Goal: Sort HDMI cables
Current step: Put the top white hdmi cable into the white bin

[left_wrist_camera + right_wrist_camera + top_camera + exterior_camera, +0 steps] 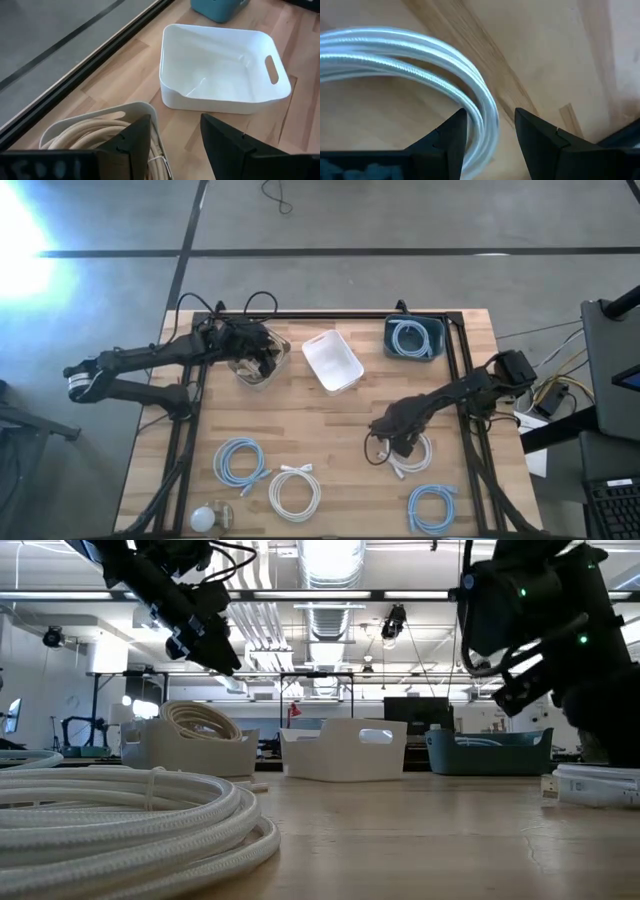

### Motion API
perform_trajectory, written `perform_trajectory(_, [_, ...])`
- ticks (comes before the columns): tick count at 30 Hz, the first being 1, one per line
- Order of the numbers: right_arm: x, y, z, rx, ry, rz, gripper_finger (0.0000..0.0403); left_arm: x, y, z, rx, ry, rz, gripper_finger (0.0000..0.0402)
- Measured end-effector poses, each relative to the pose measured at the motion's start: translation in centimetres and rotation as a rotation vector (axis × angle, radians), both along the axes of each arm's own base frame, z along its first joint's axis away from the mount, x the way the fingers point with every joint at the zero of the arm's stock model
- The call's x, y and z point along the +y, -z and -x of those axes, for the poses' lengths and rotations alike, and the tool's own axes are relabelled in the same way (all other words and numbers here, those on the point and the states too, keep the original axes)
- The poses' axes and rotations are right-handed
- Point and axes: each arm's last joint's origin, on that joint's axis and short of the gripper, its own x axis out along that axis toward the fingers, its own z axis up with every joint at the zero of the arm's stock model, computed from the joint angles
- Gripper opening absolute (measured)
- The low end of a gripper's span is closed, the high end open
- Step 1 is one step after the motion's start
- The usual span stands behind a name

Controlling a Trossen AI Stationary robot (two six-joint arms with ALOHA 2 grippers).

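Observation:
My left gripper (172, 142) is open and hovers above the beige bin (262, 367), which holds a beige-tan coil (95, 132); the low view shows this gripper (210, 640) clear above the bin. My right gripper (490, 132) is open and low over the table's right near part (396, 442). Its fingers stand on either side of the strands of a white coil (470, 85) that lies flat on the wood (412, 452). A light blue coil (412, 338) lies in the teal bin. Two light blue coils (240, 460) (432, 505) and another white coil (295, 492) lie on the table. My right gripper comes at the white coil from above, with the rim's strands (487, 120) running between its two open fingers. The coil lies flat on the table. Whether a finger touches the strands I cannot tell.
An empty white bin (332, 360) stands between the beige and teal (437, 340) bins along the far side. A small white ball-like object (205, 518) sits at the near left corner. Bare wood lies at the table's middle. A black frame rail borders the table.

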Motion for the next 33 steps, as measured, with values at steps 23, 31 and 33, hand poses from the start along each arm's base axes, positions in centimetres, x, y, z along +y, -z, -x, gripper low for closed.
perform_trajectory(23, [0.0,-2.5,-2.3,-0.208,-0.018,0.075,0.002,0.0,0.0,0.0,-0.003,0.001,0.006,0.0177])
perform_trajectory(31, [-2.6,-10.0,-4.7,-0.594,-0.042,0.693,0.0019,0.0,0.0,0.0,-0.006,0.001,0.003,0.0177])
perform_trajectory(33, [-3.6,-11.8,-5.3,-0.673,0.001,0.841,0.0019,0.0,0.0,0.0,-0.006,0.002,0.003,0.0177])
